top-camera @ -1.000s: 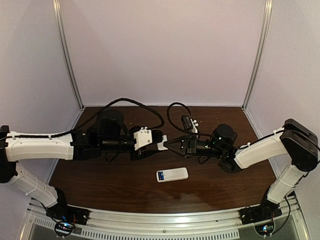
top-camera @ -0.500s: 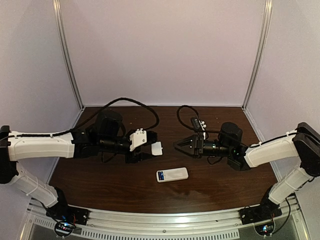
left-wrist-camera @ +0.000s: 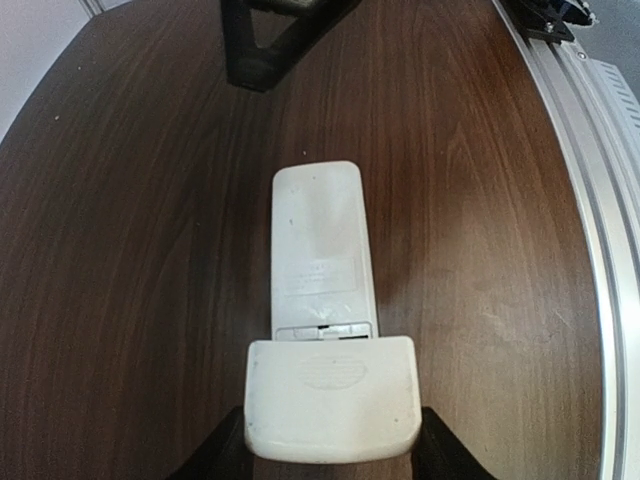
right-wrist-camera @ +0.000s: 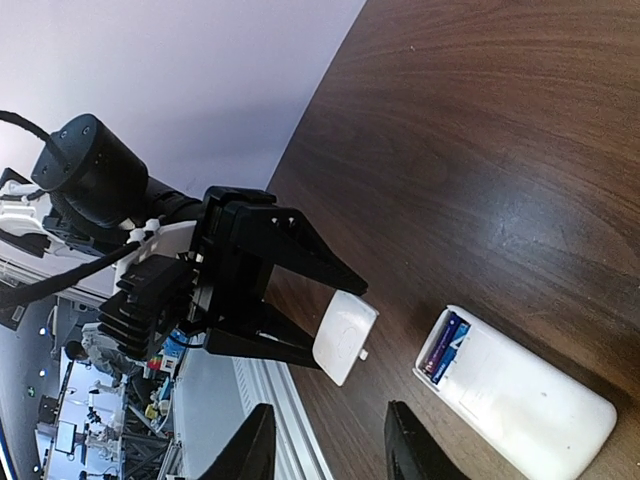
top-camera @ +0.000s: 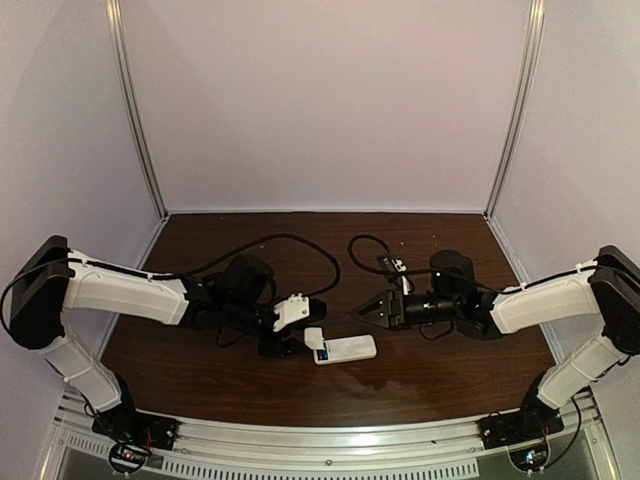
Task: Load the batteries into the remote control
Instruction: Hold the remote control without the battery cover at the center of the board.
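Clamps the small white cover [left-wrist-camera: 332, 398] by its side edges in the left end effector [top-camera: 305, 340], right at the battery end of the remote control [left-wrist-camera: 320, 245]. Holds the right end effector [top-camera: 355, 313] parted and empty, near the far end. Lies back-up toward the middle of the desk's [top-camera: 430, 370] near edge, batteries [right-wrist-camera: 445, 347] seated in the open bay. Probably light, stiff, slick plastic: best pinched across the long sides, clear of the bay.

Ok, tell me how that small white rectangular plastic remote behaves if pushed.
The remote lies flat and unheld on the smooth dark wooden table, so it will probably slide. Flat hard shell: likely stiff, won't roll. Small, so probably light.
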Controlling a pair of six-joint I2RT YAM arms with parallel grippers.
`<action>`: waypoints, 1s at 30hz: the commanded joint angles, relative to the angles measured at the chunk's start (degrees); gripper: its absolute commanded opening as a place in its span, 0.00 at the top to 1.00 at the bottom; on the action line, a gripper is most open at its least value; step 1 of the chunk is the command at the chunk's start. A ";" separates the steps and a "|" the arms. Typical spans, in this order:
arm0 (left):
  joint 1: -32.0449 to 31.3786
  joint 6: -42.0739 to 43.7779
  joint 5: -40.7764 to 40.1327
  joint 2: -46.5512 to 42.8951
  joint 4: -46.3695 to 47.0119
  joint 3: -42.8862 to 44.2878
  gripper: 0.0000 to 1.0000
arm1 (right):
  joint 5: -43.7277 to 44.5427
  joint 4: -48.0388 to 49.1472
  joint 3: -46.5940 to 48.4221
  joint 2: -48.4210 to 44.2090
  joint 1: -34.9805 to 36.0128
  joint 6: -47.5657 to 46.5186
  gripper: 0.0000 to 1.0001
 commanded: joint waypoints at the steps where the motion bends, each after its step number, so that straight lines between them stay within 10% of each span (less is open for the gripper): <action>1: -0.21 -1.90 1.65 3.27 -0.27 0.55 0.73 | -1.70 0.56 0.65 2.96 0.08 0.27 0.62; 19: -1.28 -3.12 -2.58 9.32 3.07 1.35 0.72 | -4.32 16.31 -0.92 13.58 0.98 12.30 1.00; 30: -2.07 -3.40 -5.51 9.49 8.32 0.02 0.70 | -4.57 29.19 -3.37 18.52 0.97 21.83 1.00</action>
